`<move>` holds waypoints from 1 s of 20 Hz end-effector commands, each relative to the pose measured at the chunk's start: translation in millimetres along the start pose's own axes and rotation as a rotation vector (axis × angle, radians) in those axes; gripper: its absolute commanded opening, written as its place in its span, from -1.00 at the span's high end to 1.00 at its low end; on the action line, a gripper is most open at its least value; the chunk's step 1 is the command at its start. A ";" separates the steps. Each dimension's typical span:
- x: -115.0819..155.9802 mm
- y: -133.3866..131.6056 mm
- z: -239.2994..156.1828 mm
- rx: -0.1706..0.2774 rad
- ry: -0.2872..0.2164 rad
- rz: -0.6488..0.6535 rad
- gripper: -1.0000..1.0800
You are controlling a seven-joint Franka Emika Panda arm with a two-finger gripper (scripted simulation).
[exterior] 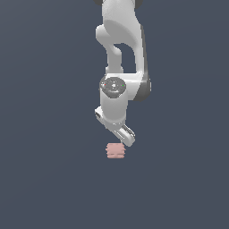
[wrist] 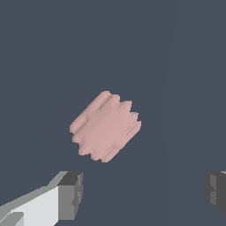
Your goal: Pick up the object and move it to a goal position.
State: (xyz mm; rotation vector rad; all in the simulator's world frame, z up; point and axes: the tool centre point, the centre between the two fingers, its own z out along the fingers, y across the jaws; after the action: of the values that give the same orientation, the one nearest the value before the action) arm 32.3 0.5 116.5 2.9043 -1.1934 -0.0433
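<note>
The object [exterior: 115,150] is a small pale pink ridged lump on the dark grey floor, just below the white arm's hand in the exterior view. In the wrist view the object [wrist: 105,126] lies turned at an angle, apart from both fingers. My gripper [wrist: 143,194] is open and empty, with its grey fingertips [wrist: 70,195] spread much wider than the lump. In the exterior view the gripper [exterior: 127,139] hangs tilted just above the lump, toward its right side, and I cannot tell whether it touches.
The floor [exterior: 49,179] is a plain dark grey-blue surface all around. The white arm [exterior: 118,58] stands above the lump. No goal marker shows in either view.
</note>
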 end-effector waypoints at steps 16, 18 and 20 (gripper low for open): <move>16.1 -19.7 32.5 0.012 0.009 0.488 -0.92; 17.7 -21.8 36.1 0.013 0.011 0.541 -0.92; 19.1 -23.7 39.3 0.015 0.012 0.588 -0.92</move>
State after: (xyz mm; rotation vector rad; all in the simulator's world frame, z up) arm 59.6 4.1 79.0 2.4719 -1.9374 -0.0175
